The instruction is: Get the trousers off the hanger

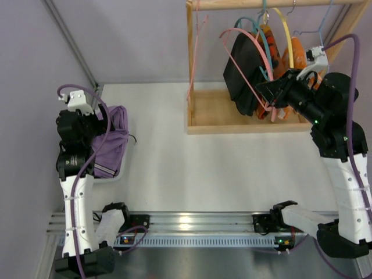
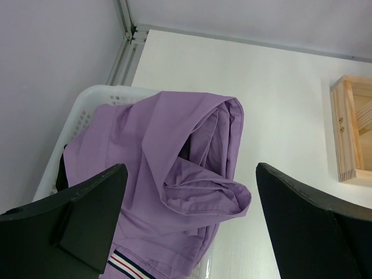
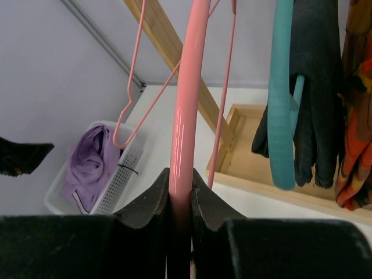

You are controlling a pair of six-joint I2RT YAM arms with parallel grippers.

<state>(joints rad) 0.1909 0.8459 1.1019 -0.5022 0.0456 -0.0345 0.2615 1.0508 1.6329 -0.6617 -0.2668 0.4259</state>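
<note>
At the far right corner of the surface (image 1: 192,168), on the wooden rack (image 1: 244,125), we find the black trousers (image 1: 244,70) hanging from the top rail among several coloured hangers. Through the right wrist camera we see them draped over a teal hanger (image 3: 283,87), their dark folds falling on both sides of its arm. Just to their right hangs an orange garment (image 3: 354,128) with a dark pattern.

The right claw (image 3: 180,186) is closed tight on a thick pink hanger (image 3: 189,87), with the hanger's shiny bar pinched between the two black fingers and rising straight up out of them. From above, this pink hanger slants across the front of the trousers, and the right arm reaches in from the right side of the rack. We cannot tell whether any part of the trousers rests on the pink hanger. A thin pink wire hanger (image 3: 131,87) hangs further left on the same rail.

On the left side of the surface sits a white basket (image 2: 99,96) with a crumpled purple garment (image 2: 174,145) piled in it and spilling over its rim. The left claw (image 2: 189,174) hovers above this basket with its fingers spread wide and nothing between them.
</note>
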